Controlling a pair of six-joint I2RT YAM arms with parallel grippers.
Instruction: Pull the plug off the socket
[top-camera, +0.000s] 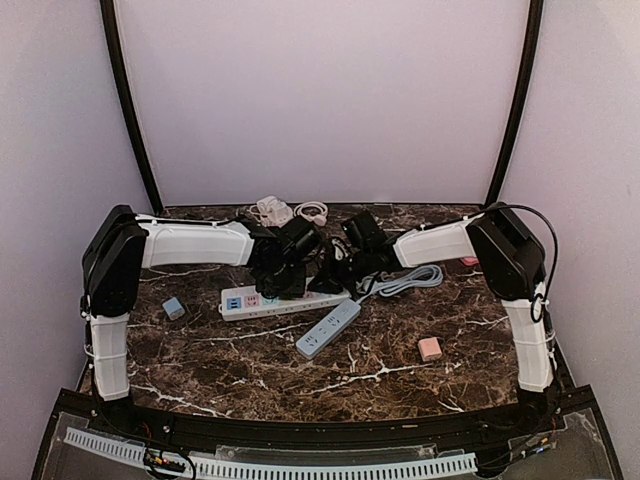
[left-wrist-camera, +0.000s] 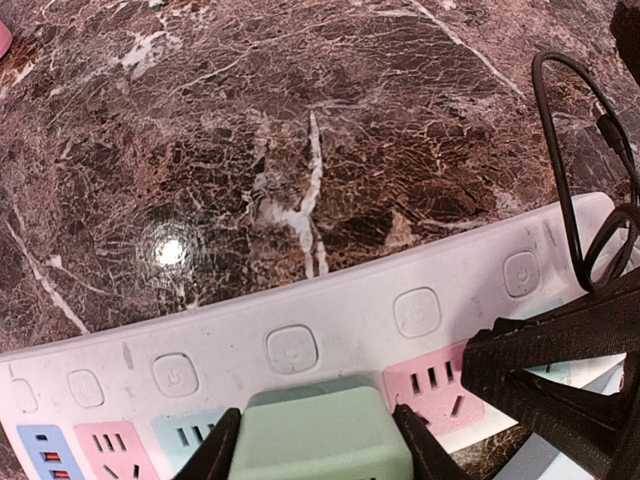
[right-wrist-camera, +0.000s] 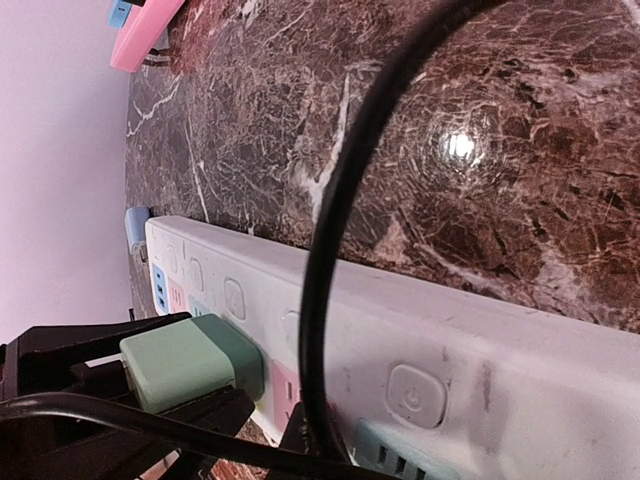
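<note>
Both arms bent inward to centre frame, left claw (left-wrist-camera: 320, 452) grasping green plug (left-wrist-camera: 320, 425) seated in white power strip (left-wrist-camera: 300, 345), right claw (top-camera: 338, 268) clenched shut alongside, marble tabletop (left-wrist-camera: 300, 130).

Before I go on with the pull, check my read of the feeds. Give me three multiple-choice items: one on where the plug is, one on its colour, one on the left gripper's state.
1. Where is the plug?
A. Seated in the power strip with coloured sockets
B. Lying loose on the marble
C. Lifted clear in the air

2. What colour is the plug?
A. Pink
B. Black
C. Pale green

3. The left gripper is:
A. Open, away from the plug
B. Closed on the plug
C. Out of view

Answers:
1 A, the plug's body sits against the strip's face in both wrist views.
2 C, the left wrist view shows a pale green housing.
3 B, its fingers press against both sides of the plug.
</note>
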